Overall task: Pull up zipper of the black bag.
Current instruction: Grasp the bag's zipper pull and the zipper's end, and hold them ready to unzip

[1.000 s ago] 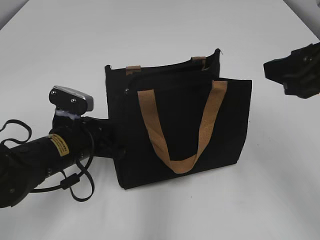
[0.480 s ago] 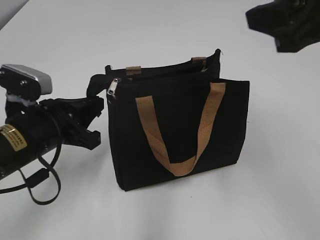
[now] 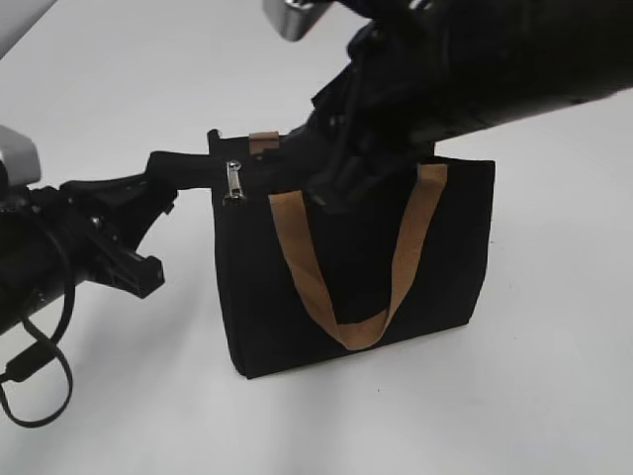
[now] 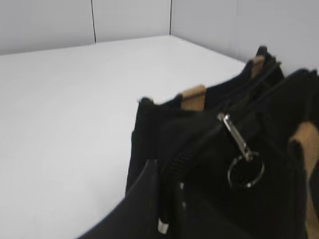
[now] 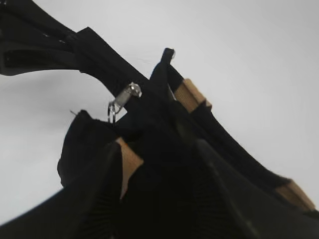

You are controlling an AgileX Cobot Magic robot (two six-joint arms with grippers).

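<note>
The black bag (image 3: 415,267) stands upright on the white table, its tan front handle (image 3: 346,327) hanging down. My left gripper (image 3: 163,178) is shut on the zipper's end tail at the bag's top left corner and holds it stretched to the left; in the left wrist view (image 4: 169,209) the black tail runs between the fingers. The silvery pull tab (image 3: 234,180) with its ring (image 4: 245,172) hangs near that corner (image 5: 124,97). My right gripper (image 3: 331,188) is over the bag's top edge, right of the tab, with its fingers (image 5: 99,199) spread apart and empty.
The right arm (image 3: 475,69) reaches in from the top right and hides the bag's rear edge. The left arm (image 3: 49,267) and its cable loop (image 3: 40,386) hang over the table at the left. White table (image 3: 534,396) surrounds the bag.
The right arm swung from the upper right left over the bag's top. The left gripper took the corner tail and pulled it leftward, baring the pull tab.
</note>
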